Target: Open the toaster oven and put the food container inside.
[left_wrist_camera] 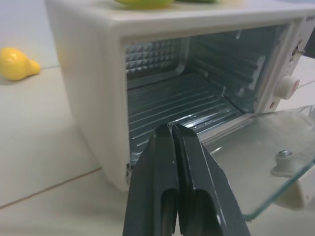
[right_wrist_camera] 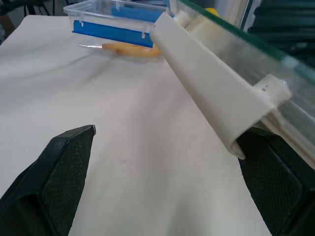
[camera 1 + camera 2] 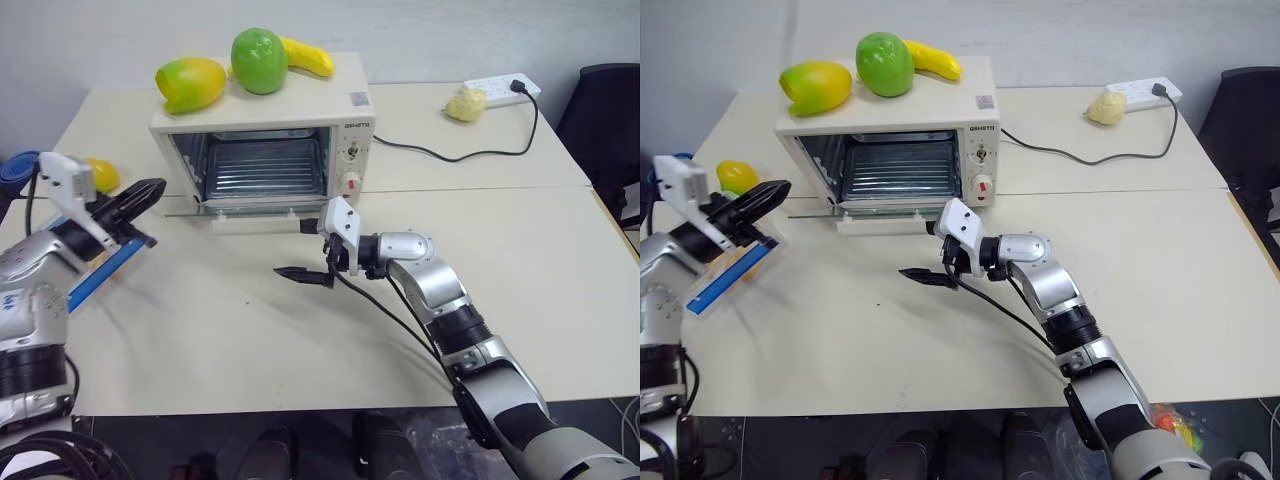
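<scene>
Nearest: right gripper (image 3: 312,252) sits low over the table (image 3: 250,340), just in front of the toaster oven's door handle (image 2: 216,105), jaws spread wide with nothing between them. In the right wrist view one finger (image 2: 268,184) is under or beside the handle's end — contact is hard to call from that angle.

Left gripper (image 3: 140,200) is clenched tight, pads together, nothing in it. It points at the oven's open mouth from the oven's left-front corner.

Food container (image 3: 735,265) lies on the table below and behind the left gripper, near the table's left edge, well apart from the oven. Blue strip faces the camera; something yellow lies inside it.

Toaster oven (image 3: 265,135) — door (image 1: 256,162) is only partly lowered, glass still tilted up, wire rack (image 3: 265,165) exposed. Fake mango, green apple and banana sit on top; not in the way.

Judgement: door step looks unfinished, container step not started. Next move, as I read it:
- Lower the door fully with the right gripper, then pull the gripper clear of the handle so the door doesn't get bumped shut.
- Left has to open and drop back to the container; grip across the short sides, keep it level.
- Slide in over the glass door onto the rack, not onto the door — the box is narrower than the opening, so centre it.
</scene>
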Motion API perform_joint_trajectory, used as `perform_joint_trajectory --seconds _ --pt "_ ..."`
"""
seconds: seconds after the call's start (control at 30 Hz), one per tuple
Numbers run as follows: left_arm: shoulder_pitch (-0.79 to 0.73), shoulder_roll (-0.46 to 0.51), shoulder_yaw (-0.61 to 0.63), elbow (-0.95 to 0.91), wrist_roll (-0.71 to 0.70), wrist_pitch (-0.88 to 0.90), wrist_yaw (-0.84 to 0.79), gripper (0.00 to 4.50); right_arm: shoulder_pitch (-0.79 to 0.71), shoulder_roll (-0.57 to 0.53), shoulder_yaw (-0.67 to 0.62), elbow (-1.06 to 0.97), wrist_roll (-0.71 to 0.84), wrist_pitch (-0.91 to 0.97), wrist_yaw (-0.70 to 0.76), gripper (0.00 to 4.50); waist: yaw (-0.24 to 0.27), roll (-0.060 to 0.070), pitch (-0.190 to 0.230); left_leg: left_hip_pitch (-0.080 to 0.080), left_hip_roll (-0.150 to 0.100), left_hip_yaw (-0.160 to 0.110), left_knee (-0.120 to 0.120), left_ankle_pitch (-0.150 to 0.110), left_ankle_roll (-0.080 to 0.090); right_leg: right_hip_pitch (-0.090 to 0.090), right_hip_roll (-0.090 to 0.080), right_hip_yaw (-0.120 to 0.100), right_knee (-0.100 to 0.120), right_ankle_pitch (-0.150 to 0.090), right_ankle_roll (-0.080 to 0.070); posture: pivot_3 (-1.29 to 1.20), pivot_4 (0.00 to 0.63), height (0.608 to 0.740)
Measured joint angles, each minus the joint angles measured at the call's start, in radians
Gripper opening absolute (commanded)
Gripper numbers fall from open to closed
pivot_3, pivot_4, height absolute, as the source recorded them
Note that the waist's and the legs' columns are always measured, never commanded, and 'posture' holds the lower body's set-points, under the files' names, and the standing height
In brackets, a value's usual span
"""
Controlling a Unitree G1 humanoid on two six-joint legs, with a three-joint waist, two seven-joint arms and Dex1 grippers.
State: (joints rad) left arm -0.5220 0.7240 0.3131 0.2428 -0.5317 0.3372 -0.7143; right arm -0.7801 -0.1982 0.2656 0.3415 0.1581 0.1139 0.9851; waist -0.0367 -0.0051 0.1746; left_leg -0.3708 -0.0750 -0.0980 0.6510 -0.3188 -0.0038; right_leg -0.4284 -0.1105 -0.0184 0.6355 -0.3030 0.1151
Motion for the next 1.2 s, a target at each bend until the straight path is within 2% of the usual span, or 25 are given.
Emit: perform_joint_trajectory --seconds 0.17,0.3,0.53,0.7,0.8,0.87,0.97,1.07,1.2 --pt "-0.014 -0.037 -0.065 0.018 0.037 -0.002 -0.05 0.03 0.137 -0.032 -0.018 0.012 -0.022 -0.175 -0.033 4.5 0.0 0.0 0.0 0.0 -0.001 0.0 0.0 0.0 0.0 0.0 0.0 0.0 0.0 0.0 0.0 0.0 0.15 0.74" --pt "0.027 -0.022 -0.106 0.004 0.082 -0.011 -0.093 0.03 0.302 -0.124 -0.047 -0.04 -0.013 -0.237 -0.006 4.5 0.007 -0.001 0.0 0.0 -0.001 0.0 0.001 0.0 0.0 0.0 0.0 0.0 0.0 0.0 0.0 0.0 0.15 0.74" --pt "0.13 -0.064 -0.139 -0.078 0.113 0.039 -0.067 0.03 0.518 -0.245 -0.175 -0.203 0.053 -0.264 -0.012 4.5 0.011 -0.001 0.0 0.0 -0.001 0.0 0.004 -0.001 0.0 0.001 -0.001 0.003 0.001 0.0 0.001 0.0 0.15 0.74" --pt "0.224 -0.14 -0.123 -0.154 0.123 0.0 0.008 0.03 0.55 -0.282 -0.291 -0.378 0.205 -0.194 -0.021 4.5 0.01 -0.001 0.0 0.002 0.0 0.0 0.003 -0.001 0.0 0.001 0.0 0.006 0.0 0.0 0.001 0.0 0.15 0.74" --pt "0.307 -0.185 -0.072 -0.2 0.118 -0.064 0.045 0.6 0.553 -0.287 -0.308 -0.423 0.26 -0.17 -0.003 4.5 0.01 -0.001 0.0 0.002 0.0 0.0 0.002 -0.001 0.0 0.001 0.0 0.008 -0.003 0.0 0.001 0.0 0.15 0.74" --pt "0.368 -0.213 -0.016 -0.233 0.091 -0.09 0.061 1.18 0.56 -0.28 -0.307 -0.427 0.291 -0.149 0.012 4.5 0.011 -0.001 0.0 0.002 0.0 0.0 0.002 -0.001 0.0 0.001 0.0 0.01 -0.004 0.0 0.001 0.0 0.15 0.74" --pt "0.508 -0.251 0.131 -0.363 -0.015 -0.088 0.093 2.0 0.554 -0.236 -0.297 -0.465 0.362 -0.127 0.039 4.5 0.008 -0.001 0.0 0.002 0.002 -0.001 0.002 -0.002 0.0 0.001 0.001 0.012 -0.005 0.0 0.0 0.0 0.15 0.74" --pt "0.624 -0.266 0.254 -0.45 -0.063 -0.101 0.126 2.93 0.538 -0.216 -0.258 -0.502 0.374 -0.135 0.065 4.5 0.013 -0.001 0.0 0.003 0.001 -0.001 0.002 -0.003 0.0 0.002 0.001 0.013 -0.006 0.0 0.0 0.0 0.15 0.74" --pt "0.901 -0.423 0.507 -0.523 -0.187 -0.101 0.241 4.03 0.486 -0.135 -0.192 -0.532 0.371 -0.179 0.074 4.5 0.009 -0.002 -0.001 0.006 0.001 -0.001 0.002 -0.009 0.002 0.002 0.007 0.022 -0.007 0.001 0.0 0.0 0.15 0.74"
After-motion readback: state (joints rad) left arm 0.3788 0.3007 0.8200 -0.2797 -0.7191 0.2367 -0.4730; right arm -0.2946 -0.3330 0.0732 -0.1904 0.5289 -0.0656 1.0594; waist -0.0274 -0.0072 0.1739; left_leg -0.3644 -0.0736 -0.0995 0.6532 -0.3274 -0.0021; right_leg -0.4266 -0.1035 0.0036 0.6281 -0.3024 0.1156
